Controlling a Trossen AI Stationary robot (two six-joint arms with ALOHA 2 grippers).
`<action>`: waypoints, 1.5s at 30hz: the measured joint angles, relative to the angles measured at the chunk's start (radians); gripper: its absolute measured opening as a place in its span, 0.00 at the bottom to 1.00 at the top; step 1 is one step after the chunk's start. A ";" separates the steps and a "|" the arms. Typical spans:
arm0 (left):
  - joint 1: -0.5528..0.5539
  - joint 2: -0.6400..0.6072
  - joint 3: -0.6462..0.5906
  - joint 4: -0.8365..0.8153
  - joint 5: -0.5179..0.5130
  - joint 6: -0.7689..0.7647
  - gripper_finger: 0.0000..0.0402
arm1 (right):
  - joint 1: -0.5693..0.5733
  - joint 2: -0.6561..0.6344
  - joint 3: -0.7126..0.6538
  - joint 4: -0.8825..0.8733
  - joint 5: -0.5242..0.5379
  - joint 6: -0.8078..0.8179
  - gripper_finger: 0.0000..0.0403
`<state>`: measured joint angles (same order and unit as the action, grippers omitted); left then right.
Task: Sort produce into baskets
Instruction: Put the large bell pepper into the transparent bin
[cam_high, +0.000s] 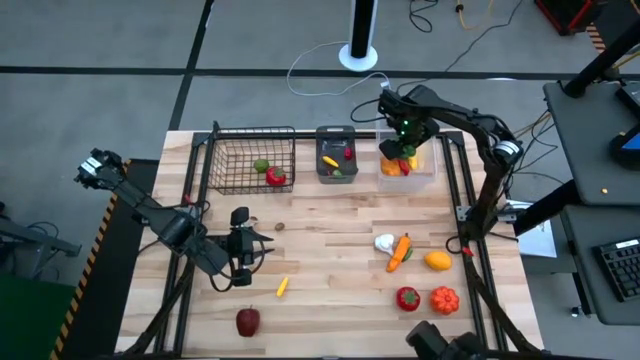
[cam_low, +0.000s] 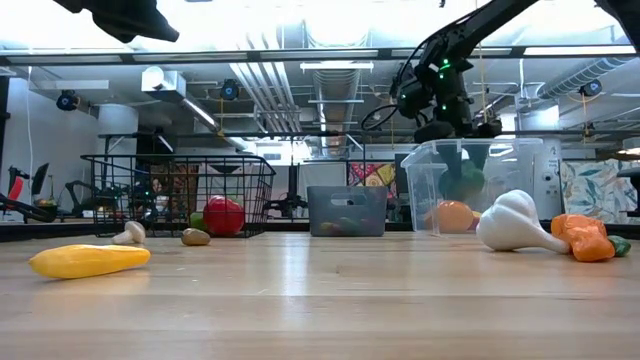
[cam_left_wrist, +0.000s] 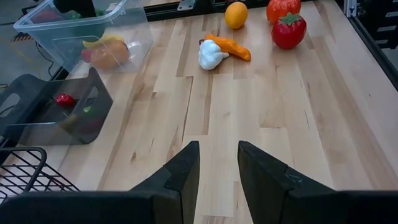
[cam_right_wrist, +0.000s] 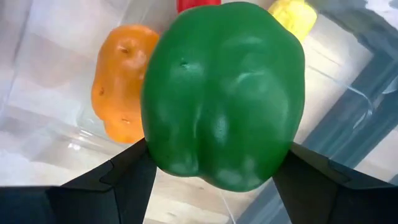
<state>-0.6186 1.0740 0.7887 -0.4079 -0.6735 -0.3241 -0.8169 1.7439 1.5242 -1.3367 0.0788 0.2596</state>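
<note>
From above, the right gripper (cam_high: 403, 150) hangs over the clear tub (cam_high: 432, 172) at the bench's (cam_high: 330, 250) far edge, clamped on a green pepper (cam_high: 405, 152). The wire basket (cam_high: 222, 160) holds 2 pieces, a green one and a red one, and the grey bin (cam_high: 336, 135) holds a few small ones. Still loose on the bench are a garlic bulb (cam_high: 384, 242), a carrot (cam_high: 401, 250), an orange-yellow fruit (cam_high: 438, 261), a red tomato (cam_high: 407, 298), an orange pumpkin (cam_high: 444, 299), a red apple (cam_high: 247, 321) and a small yellow piece (cam_high: 282, 287). The left gripper (cam_high: 240, 250) waits high over the bench's left half.

At bench height, the right gripper sits at the tub's rim, with an orange piece (cam_low: 453, 216) already inside.

Past the left wrist, its fingers (cam_left_wrist: 181, 174) stand slightly apart with nothing between them.

Past the right wrist, the green pepper fills the view between the fingers, tub contents below.

I'd judge the sorting roughly half done, with at least 7 pieces left.
</note>
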 joint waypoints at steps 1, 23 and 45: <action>0.000 0.000 0.000 0.000 0.000 0.000 0.23 | 0.000 0.000 0.000 0.004 0.000 -0.002 0.69; 0.000 0.000 0.000 -0.001 0.000 0.000 0.23 | 0.000 0.000 0.000 0.041 0.000 -0.027 0.74; 0.000 0.000 0.000 -0.007 0.001 -0.065 0.23 | 0.024 -0.115 0.108 0.034 0.000 0.021 0.77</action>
<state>-0.6183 1.0740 0.7887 -0.4146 -0.6724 -0.3886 -0.7932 1.6287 1.6325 -1.3030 0.0786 0.2803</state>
